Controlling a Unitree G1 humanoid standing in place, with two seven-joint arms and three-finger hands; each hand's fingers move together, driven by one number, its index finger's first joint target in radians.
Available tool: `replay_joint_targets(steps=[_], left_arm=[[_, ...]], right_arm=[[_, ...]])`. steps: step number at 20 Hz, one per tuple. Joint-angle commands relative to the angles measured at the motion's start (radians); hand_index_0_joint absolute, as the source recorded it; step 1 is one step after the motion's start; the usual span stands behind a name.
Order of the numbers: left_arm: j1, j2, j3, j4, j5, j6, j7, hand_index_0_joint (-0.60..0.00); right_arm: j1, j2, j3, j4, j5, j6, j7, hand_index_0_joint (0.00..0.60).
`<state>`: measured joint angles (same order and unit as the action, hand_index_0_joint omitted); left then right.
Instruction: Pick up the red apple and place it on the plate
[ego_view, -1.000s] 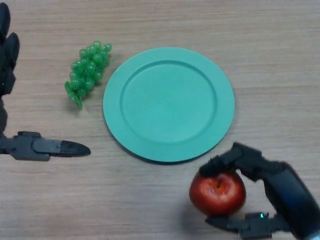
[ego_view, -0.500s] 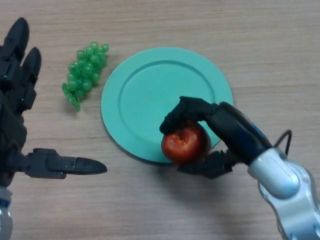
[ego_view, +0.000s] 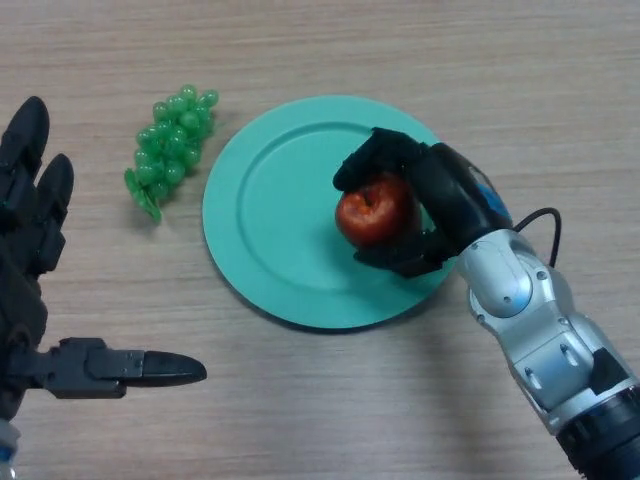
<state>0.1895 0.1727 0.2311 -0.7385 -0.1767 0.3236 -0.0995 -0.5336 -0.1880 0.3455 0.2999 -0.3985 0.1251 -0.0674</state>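
Note:
The red apple (ego_view: 372, 212) is over the right part of the round green plate (ego_view: 270, 215). My right hand (ego_view: 425, 190) is shut on the apple, fingers curled over its top and thumb under its near side. I cannot tell whether the apple touches the plate. My left hand (ego_view: 30, 260) is open at the far left edge, thumb stretched out to the right, well away from the plate.
A bunch of green grapes (ego_view: 170, 145) lies on the wooden table just left of the plate, between the plate and my left hand.
My right hand has carried the apple from the table's near right edge up and left over the plate's right part. My left hand has shifted slightly downward.

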Motion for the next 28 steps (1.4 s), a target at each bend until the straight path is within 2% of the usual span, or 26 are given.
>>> replay_joint_targets(steps=[1, 2, 6, 9, 11, 14, 16, 18, 20, 22, 24, 28], left_arm=[[-0.013, 0.019, 0.063, -0.064, -0.024, -0.09, -0.023, 0.0], [-0.027, 0.026, 0.071, -0.054, -0.002, -0.07, -0.031, 0.0], [-0.087, 0.046, 0.046, -0.027, 0.084, -0.088, -0.012, 0.0], [-0.083, 0.046, 0.043, -0.02, 0.084, -0.111, -0.02, 0.0], [-0.082, 0.047, 0.049, -0.016, 0.081, -0.132, -0.029, 0.0], [-0.114, 0.062, 0.057, 0.005, 0.066, -0.157, -0.031, 0.0], [-0.147, 0.079, 0.047, 0.001, 0.066, -0.134, -0.012, 0.0], [-0.155, 0.078, 0.029, -0.022, 0.09, -0.128, 0.004, 0.0], [-0.141, 0.062, 0.02, -0.062, 0.034, -0.105, 0.001, 0.0], [-0.12, 0.054, -0.008, -0.121, 0.006, -0.07, -0.004, 0.0], [-0.119, 0.053, -0.012, -0.113, 0.006, -0.08, -0.01, 0.0], [-0.116, 0.066, 0.033, -0.066, 0.004, -0.113, -0.055, 0.0]], right_arm=[[-0.055, -0.002, -0.038, -0.069, 0.023, -0.054, -0.019, 0.15], [-0.046, -0.002, -0.034, -0.124, 0.057, -0.01, 0.03, 0.0], [0.03, -0.002, -0.068, -0.35, 0.158, 0.092, 0.083, 0.0], [0.13, -0.002, -0.177, -0.606, 0.268, 0.164, 0.109, 0.0], [0.241, -0.002, -0.263, -0.761, 0.265, 0.123, 0.182, 0.0], [0.454, -0.033, -0.328, -0.948, 0.345, 0.047, 0.273, 0.0], [0.551, -0.032, -0.328, -1.062, 0.401, 0.083, 0.28, 0.0], [0.618, -0.032, -0.331, -1.179, 0.448, 0.155, 0.279, 0.0], [0.668, -0.03, -0.314, -1.227, 0.442, 0.147, 0.267, 0.0], [0.69, -0.037, -0.266, -1.17, 0.328, 0.045, 0.262, 0.0], [0.688, -0.033, -0.235, -1.145, 0.283, 0.012, 0.247, 0.0], [0.682, -0.035, -0.253, -1.158, 0.308, 0.004, 0.251, 0.0]])
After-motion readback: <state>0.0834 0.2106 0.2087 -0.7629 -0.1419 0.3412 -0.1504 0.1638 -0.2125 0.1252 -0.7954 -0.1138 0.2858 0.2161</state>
